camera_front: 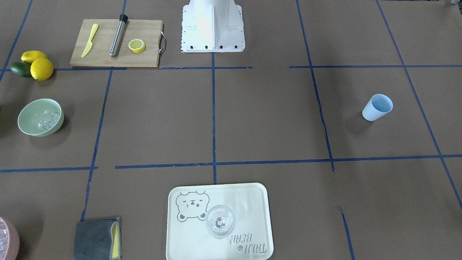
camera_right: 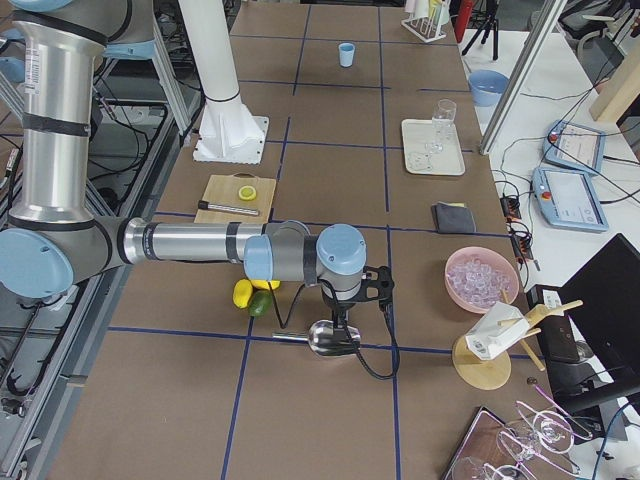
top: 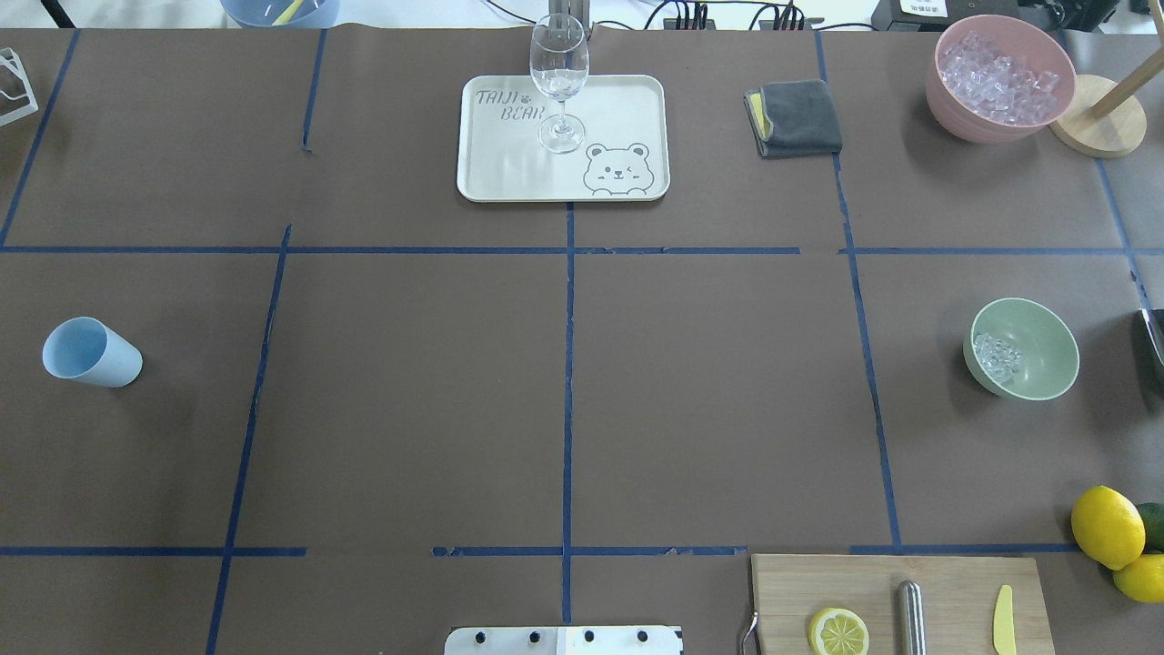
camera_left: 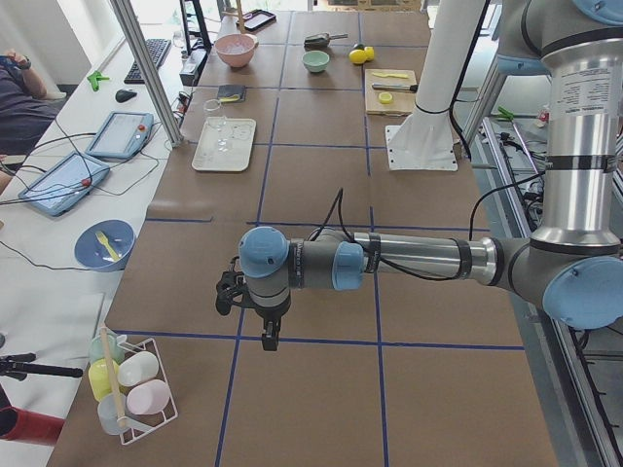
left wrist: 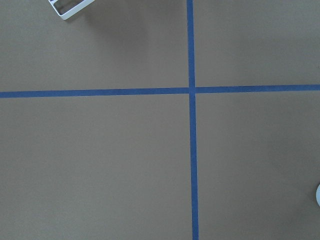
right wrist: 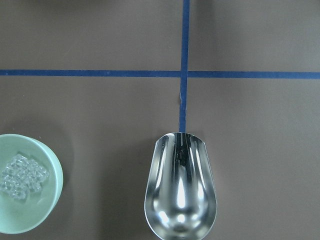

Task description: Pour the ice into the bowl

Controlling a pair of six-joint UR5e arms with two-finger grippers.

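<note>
The pale sage-green bowl stands upright at the robot's right side. The ice, a small heap of clear cubes, lies inside it. The light blue cup stands alone at the robot's left side and looks empty. My right gripper hangs over a metal scoop that lies on the table beside the bowl. My left gripper hovers over bare table. Both grippers are open.
A pink bowl of ice stands at the far right. A tray holds a wine glass. A grey cloth lies near it. A cutting board and lemons are near the robot's base.
</note>
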